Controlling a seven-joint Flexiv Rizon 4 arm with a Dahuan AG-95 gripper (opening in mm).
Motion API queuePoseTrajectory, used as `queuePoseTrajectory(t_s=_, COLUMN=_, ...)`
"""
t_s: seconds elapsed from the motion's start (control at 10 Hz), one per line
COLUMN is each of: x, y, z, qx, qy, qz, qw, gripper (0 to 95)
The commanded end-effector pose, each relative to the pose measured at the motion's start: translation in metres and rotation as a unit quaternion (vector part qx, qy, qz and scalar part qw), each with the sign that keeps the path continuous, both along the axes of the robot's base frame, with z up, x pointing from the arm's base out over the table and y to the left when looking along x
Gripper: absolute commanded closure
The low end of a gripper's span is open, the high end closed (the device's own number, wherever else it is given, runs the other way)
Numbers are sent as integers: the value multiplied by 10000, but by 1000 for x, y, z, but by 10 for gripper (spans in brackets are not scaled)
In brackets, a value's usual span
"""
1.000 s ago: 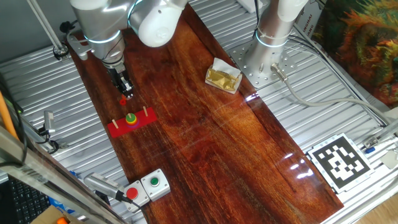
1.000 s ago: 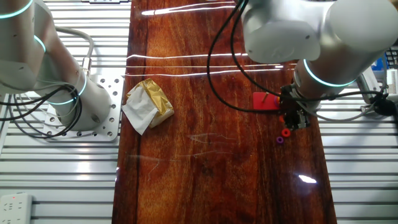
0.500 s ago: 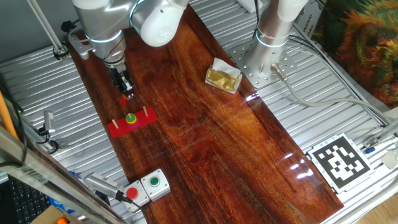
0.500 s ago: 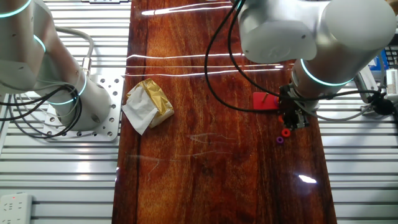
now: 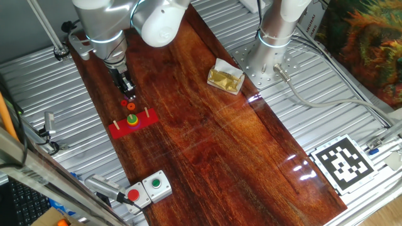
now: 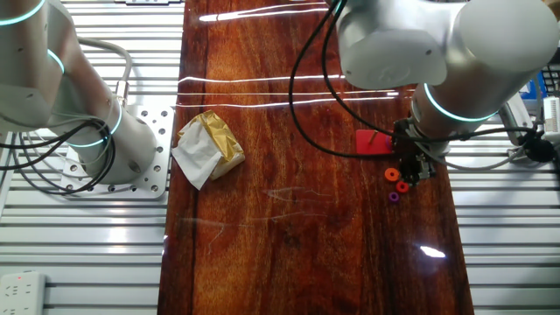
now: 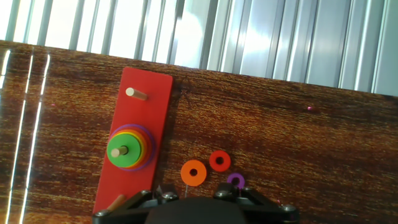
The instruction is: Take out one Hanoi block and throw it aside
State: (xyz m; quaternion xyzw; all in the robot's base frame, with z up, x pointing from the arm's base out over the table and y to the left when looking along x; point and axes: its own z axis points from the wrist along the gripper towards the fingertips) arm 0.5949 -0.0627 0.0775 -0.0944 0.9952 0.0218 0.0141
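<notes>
The orange ring [image 7: 193, 172] lies flat on the wooden table [image 7: 323, 143], just in front of the gripper [image 7: 194, 196] and free of it. The fingers stand apart, holding nothing. A red ring [image 7: 219, 160] and a purple ring [image 7: 235, 180] lie just right of it; the red base [image 7: 144, 112] with stacked discs [image 7: 129, 148] sits to its left

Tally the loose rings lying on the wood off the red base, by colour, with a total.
Orange ring: 1
Red ring: 1
Purple ring: 1
Total: 3 loose rings, all lying flat beside the red base; the remaining discs sit stacked on a peg.
</notes>
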Motion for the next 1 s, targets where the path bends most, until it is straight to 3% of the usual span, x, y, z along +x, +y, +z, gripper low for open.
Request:
queuePoseTrajectory(t_s=0.1, x=0, y=0, z=0, qx=3, qy=4, qz=-1, qw=10000, gripper=570)
queuePoseTrajectory(t_s=0.3, x=0, y=0, z=0, qx=13, qy=5, qz=-14, qw=10000, gripper=570)
queuePoseTrajectory(t_s=0.4, x=0, y=0, z=0, qx=37, qy=6, qz=-19, qw=10000, gripper=380)
queuePoseTrajectory(t_s=0.5, x=0, y=0, z=0, qx=112, qy=20, qz=-32, qw=9999, gripper=380)
queuePoseTrajectory(t_s=0.6, x=0, y=0, z=0, qx=321, qy=85, qz=-178, qw=9993, gripper=190)
queuePoseTrajectory(t_s=0.7, x=0, y=0, z=1, qx=259, qy=116, qz=-186, qw=9994, gripper=380)
queuePoseTrajectory(t_s=1.0, x=2, y=0, z=14, qx=55, qy=167, qz=-168, qw=9997, gripper=380)
